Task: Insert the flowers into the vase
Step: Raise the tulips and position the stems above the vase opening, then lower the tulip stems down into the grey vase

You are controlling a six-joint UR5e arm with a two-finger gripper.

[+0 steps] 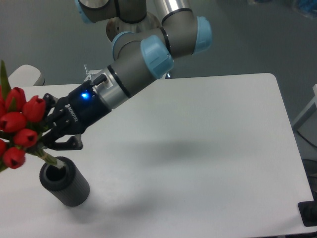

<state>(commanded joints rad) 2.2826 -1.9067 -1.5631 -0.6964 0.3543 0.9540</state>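
Observation:
A bunch of red tulip flowers [19,124] with green leaves hangs at the far left, partly cut off by the frame edge. My gripper [47,128] is shut on the flowers just below the buds. The bunch leans to the left, and its pale stem ends [51,159] reach down to the rim of the vase. The vase [65,182] is a dark grey ribbed cylinder standing on the table at the lower left, right under the gripper, and its round bore shows.
The white table [198,148] spreads to the right of the vase. My arm [143,54] slants down from the upper middle. A pale rounded object [25,75] sits past the table's far left corner.

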